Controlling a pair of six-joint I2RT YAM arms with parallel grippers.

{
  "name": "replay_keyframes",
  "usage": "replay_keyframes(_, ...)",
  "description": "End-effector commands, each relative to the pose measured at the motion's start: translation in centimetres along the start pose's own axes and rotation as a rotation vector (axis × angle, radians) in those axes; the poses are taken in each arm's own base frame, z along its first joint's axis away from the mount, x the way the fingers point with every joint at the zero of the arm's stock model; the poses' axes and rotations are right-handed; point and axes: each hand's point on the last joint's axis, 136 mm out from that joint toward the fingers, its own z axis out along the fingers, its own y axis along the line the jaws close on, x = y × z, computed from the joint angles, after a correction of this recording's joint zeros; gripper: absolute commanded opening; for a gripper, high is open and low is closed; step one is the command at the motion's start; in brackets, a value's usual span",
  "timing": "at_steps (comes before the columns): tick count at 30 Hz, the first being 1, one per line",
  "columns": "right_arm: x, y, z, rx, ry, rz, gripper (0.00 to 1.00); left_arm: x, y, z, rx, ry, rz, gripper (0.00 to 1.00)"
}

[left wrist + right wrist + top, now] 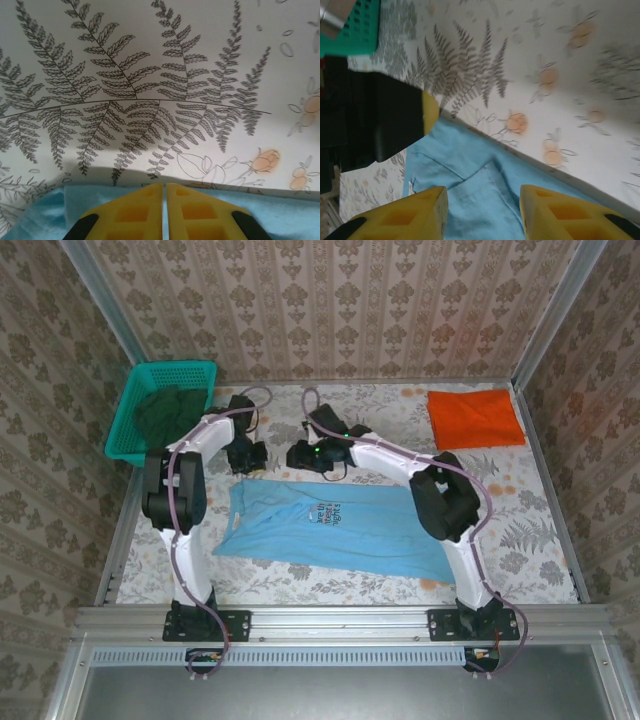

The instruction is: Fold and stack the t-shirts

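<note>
The left gripper (165, 192) has its two yellow fingers pressed tight together, and I cannot tell if any cloth is pinched between them. Just under its tips lies the far edge of the soft light-blue t-shirt with dark letters on the chest (350, 535). Close beside it on the right, the right gripper (482, 192) has its yellow fingers standing apart. It holds nothing, and a stitched seam of the same blue shirt lies below the gap. The blue shirt lies spread flat, from the grippers back toward the arm bases. Its long side runs left to right across the table, and its letters are upright. I cannot tell which end is the neck. Past the fingertips there is bare white tablecloth with grey ferns and orange flowers (150, 60), open all the way to the far wall. There are two t-shirts. The other is a plain bright-orange t-shirt (475, 417), folded into a flat square, far off to the right of the right gripper near the far right corner and well apart from the blue one. Just to the left of the left gripper is one green plastic basket (175, 367) with a dark green cloth (172, 415) in it.
</note>
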Motion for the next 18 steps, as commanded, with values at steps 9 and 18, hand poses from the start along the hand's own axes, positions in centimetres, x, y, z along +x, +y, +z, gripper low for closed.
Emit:
replay_keyframes(9,2.5,-1.2,2.7,0.078,0.15,-0.007,0.37,1.2,1.3,2.2,-0.037,0.082,0.01,0.1)
replay_keyframes(18,3.6,-0.3,4.2,0.08,0.187,-0.028,0.37,1.1,1.5,2.3,-0.049,0.085,0.02,0.1)
